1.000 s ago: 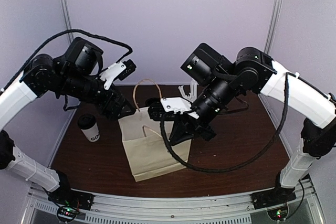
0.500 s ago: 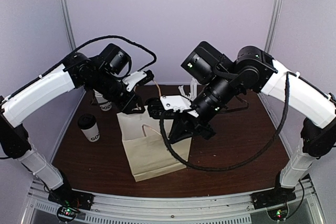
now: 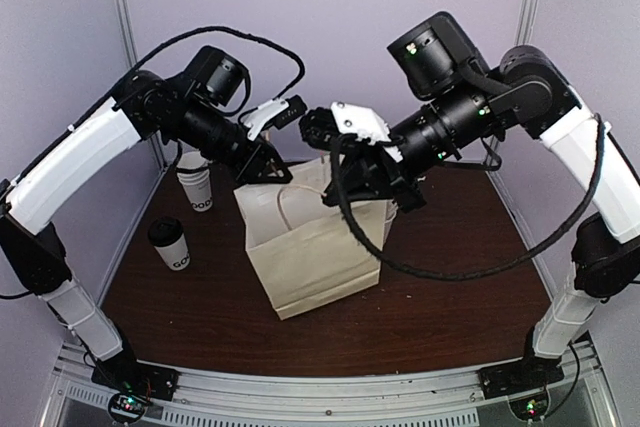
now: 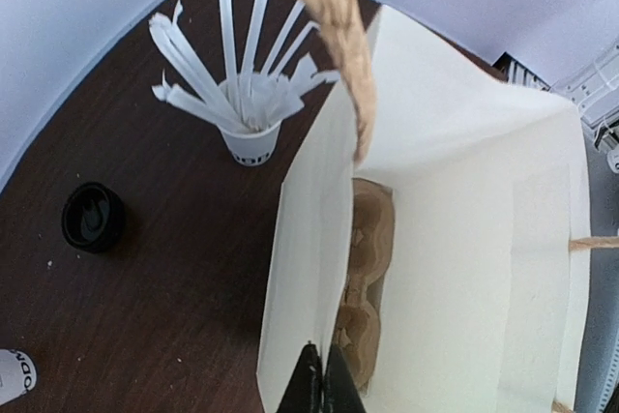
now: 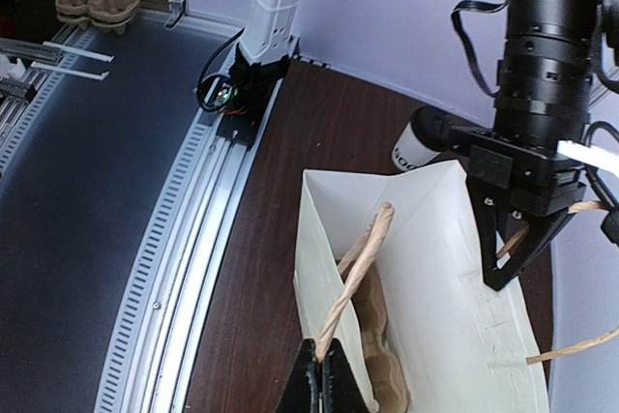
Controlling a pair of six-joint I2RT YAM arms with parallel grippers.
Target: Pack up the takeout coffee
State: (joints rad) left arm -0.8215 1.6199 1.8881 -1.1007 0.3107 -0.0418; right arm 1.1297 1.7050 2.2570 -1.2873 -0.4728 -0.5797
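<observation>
The takeout coffee [image 3: 170,244], a small white cup with a black dome lid, stands on the table left of the bag, apart from both grippers. A white paper bag [image 3: 315,247] hangs tilted and open over mid-table. My left gripper [image 3: 272,169] is shut on the bag's left wall at the rim [image 4: 319,239], the wall pinched between its jaws. My right gripper [image 3: 392,197] is shut on the twisted paper handle [image 5: 358,263] at the opposite rim. A brown pulp cup carrier [image 4: 368,278] lies on the bag's floor [image 5: 387,365].
A stack of lidless white cups [image 3: 197,185] stands behind the coffee, under my left arm. A cup of white straws [image 4: 250,137] and a black round lid [image 4: 94,217] sit beyond the bag. The dark table [image 3: 450,277] ends at a metal rail [image 5: 184,239].
My left arm swung over to the bag and its gripper shut on the rim. My right arm rose with the handle, and the bag came up off the table.
</observation>
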